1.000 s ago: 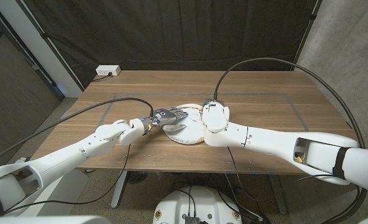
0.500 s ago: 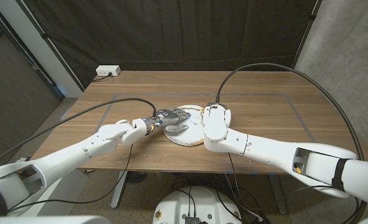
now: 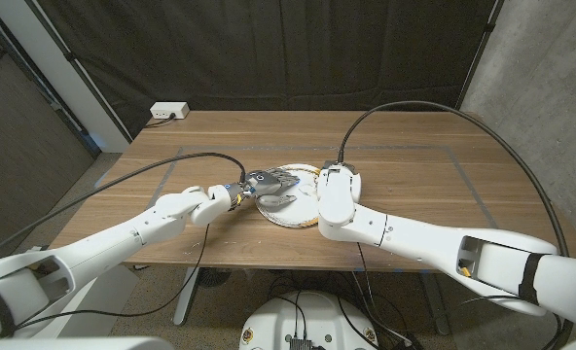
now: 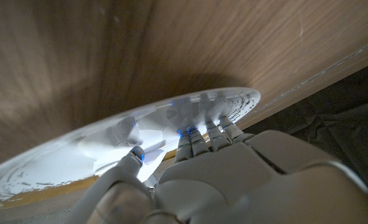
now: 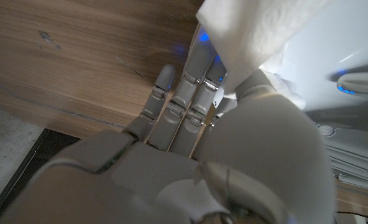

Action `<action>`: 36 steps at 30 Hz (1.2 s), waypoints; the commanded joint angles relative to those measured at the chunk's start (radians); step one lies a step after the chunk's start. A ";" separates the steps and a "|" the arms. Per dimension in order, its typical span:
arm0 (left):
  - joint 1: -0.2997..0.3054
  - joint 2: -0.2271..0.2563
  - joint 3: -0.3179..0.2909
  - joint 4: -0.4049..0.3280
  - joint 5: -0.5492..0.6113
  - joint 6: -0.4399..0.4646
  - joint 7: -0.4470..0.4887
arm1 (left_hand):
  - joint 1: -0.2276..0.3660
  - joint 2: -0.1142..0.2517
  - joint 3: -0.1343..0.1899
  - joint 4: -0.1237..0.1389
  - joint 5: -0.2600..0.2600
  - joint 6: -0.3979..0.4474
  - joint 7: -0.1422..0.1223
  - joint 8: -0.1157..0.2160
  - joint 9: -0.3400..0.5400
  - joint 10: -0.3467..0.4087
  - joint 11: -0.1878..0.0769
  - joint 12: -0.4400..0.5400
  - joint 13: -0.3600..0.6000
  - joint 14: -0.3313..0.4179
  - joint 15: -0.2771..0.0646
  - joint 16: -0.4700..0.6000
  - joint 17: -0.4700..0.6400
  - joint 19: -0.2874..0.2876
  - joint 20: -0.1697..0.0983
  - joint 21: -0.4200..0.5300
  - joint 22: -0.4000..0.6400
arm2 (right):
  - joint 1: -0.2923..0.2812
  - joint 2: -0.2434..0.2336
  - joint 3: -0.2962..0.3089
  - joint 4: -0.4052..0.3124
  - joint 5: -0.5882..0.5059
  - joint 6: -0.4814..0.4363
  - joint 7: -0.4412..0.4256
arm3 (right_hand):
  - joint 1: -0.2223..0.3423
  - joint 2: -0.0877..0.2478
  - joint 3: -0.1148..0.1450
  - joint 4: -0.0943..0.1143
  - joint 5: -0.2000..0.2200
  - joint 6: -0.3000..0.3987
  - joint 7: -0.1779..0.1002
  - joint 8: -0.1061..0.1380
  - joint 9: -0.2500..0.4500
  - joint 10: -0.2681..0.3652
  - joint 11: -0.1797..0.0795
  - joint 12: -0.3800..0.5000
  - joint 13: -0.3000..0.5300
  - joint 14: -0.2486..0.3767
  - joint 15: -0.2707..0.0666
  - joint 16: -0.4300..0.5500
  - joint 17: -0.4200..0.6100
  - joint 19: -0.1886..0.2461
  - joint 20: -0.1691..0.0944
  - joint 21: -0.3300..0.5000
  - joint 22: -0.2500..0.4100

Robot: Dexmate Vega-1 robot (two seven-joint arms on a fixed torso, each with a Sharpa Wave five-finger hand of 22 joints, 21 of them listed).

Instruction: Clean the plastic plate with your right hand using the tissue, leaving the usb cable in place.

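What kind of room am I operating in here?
Likely a lab or test bay: a black curtain hangs behind the wooden table, a bare concrete wall stands alongside, and a power strip lies at the table's edge.

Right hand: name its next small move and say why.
Probably carry the tissue off the plate. The right hand holds the tissue at the plate, while the left hand rests on the plate's other side, likely steadying it.

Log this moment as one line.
left hand: steadying plastic plate | right hand: holding tissue at plate | usb cable: not identifiable
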 commanded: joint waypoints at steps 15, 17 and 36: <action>-0.010 -0.008 0.008 0.020 -0.026 -0.026 -0.087 | 0.000 0.089 -0.012 0.000 -0.003 0.291 0.014 0.016 0.140 0.220 -0.045 0.017 0.138 0.001 -0.134 0.007 0.003 -0.008 -0.015 0.009 0.004 | -0.248 0.186 0.412 0.124 -0.717 0.239 -0.323 | -0.004 -0.002 0.012 -0.002 0.005 0.020 0.001 0.005 0.002 0.019 -0.002 -0.007 0.003 0.019 -0.029 -0.007 0.012 -0.006 -0.135 0.010 0.000; -0.012 -0.010 0.009 0.023 -0.026 -0.026 -0.090 | 0.001 0.090 -0.013 0.000 -0.003 0.291 0.014 0.017 0.140 0.219 -0.043 0.016 0.138 0.000 -0.133 0.007 0.003 -0.009 -0.015 0.009 0.004 | -0.249 0.182 0.417 0.116 -0.733 0.248 -0.304 | -0.004 -0.002 0.012 -0.002 0.005 0.021 0.002 0.005 0.002 0.019 -0.001 -0.008 0.002 0.019 -0.029 -0.008 0.013 -0.006 -0.136 0.011 0.000; -0.004 -0.023 -0.044 0.080 -0.128 -0.142 0.115 | 0.008 0.096 -0.017 -0.004 0.001 0.260 -0.002 0.010 0.140 0.203 -0.048 0.014 0.138 0.029 -0.132 0.016 0.001 0.009 -0.005 0.018 0.002 | -0.272 0.189 0.491 0.105 -0.714 0.299 -0.344 | -0.008 -0.008 0.015 -0.002 0.007 0.023 0.000 0.002 0.002 0.023 -0.007 -0.014 0.005 0.021 -0.029 -0.012 0.020 -0.011 -0.141 0.014 -0.001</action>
